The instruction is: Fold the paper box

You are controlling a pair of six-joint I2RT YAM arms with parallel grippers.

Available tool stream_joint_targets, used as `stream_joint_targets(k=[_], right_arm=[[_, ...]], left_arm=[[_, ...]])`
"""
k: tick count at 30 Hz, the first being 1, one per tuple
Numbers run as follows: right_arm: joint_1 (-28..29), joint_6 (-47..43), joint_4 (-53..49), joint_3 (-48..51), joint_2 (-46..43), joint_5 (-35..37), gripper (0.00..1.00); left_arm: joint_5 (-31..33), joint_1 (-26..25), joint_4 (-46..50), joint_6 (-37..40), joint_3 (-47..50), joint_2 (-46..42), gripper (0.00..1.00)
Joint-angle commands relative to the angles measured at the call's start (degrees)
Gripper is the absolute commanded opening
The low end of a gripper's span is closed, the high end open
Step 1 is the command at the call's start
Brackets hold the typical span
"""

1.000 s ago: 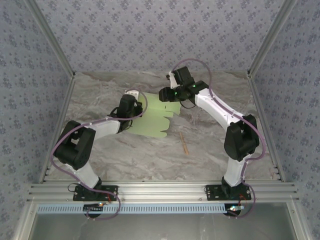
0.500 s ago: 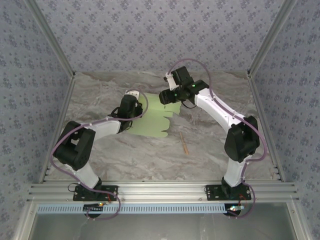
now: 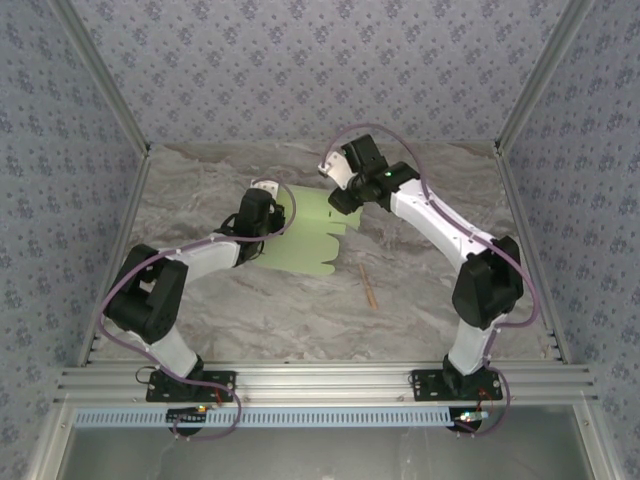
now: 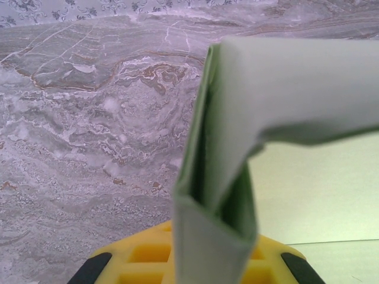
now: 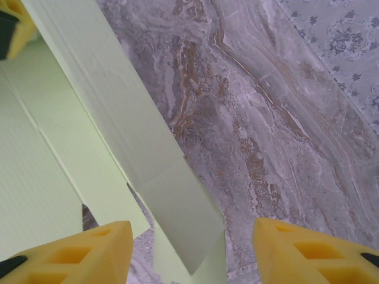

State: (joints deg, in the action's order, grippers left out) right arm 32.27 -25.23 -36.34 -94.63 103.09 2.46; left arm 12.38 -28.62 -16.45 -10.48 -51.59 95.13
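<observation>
**On the Marble Tabletop, a Green Card Sheet Pinched at One Edge**

Under everything lay the grey-brown, marble-patterned tabletop (image 3: 250,310), smooth and hard-looking. Two white-and-black jointed arms reached in from its near edge, the left arm (image 3: 190,262) low and the right arm (image 3: 440,225) arched higher. Between them, towards the far middle, lay the pale green, thin-card paper box (image 3: 315,235), mostly a flat die-cut sheet with tabs along its right side.

The left jaws were clamped on the sheet's left edge. In the left wrist view a folded flap (image 4: 237,118) rose doubled between the yellow ribbed pads (image 4: 148,260). The right jaws stood apart at the far right corner. Their yellow pads (image 5: 77,251) sat on either side of a long creased strip (image 5: 118,118) without visibly touching it.

The card looked very light and springy, stiff along its scored lines but easily dented elsewhere. It would probably slide on the smooth surface unless one edge was pinned. The best hold seemed to be near a crease, on a flap's free edge.

A thin tan wooden stick (image 3: 368,285) lay apart, nearer the bases.
</observation>
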Motion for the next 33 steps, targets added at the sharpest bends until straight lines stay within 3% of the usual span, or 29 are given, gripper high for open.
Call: stream_joint_targets(k=[1,5,10,18,27,33], right_arm=[[0.2,-4.0,-2.6,-2.9,2.6,1.5,0.55],[0.7,-4.0,-2.7,-4.0,4.5,2.7,0.47],[0.9,-1.5,-1.6,-4.6,5.3,6.3,0.26],[3.6,16.6,-0.6,-7.4,7.2,15.0,0.23],[5.4,32.9,1.6,-8.1,8.8,16.1,0.19],[5.9,41.1,8.2,-4.7,9.1,16.2,0.18]], left_arm=[[-0.8,-0.2,0.5,0.6,-2.0,-2.5,0.0],[-1.1,-0.1,0.6,0.6,-2.1,-2.6,0.0],[-1.0,-0.2,1.1,0.1,-2.2,-2.8,0.0],[-0.1,-0.2,6.0,-3.7,-5.0,-2.0,0.0],[-0.3,-0.2,10.1,-6.0,-7.6,-0.8,0.0],[-0.3,-0.2,10.7,-7.2,-8.4,0.1,0.0]])
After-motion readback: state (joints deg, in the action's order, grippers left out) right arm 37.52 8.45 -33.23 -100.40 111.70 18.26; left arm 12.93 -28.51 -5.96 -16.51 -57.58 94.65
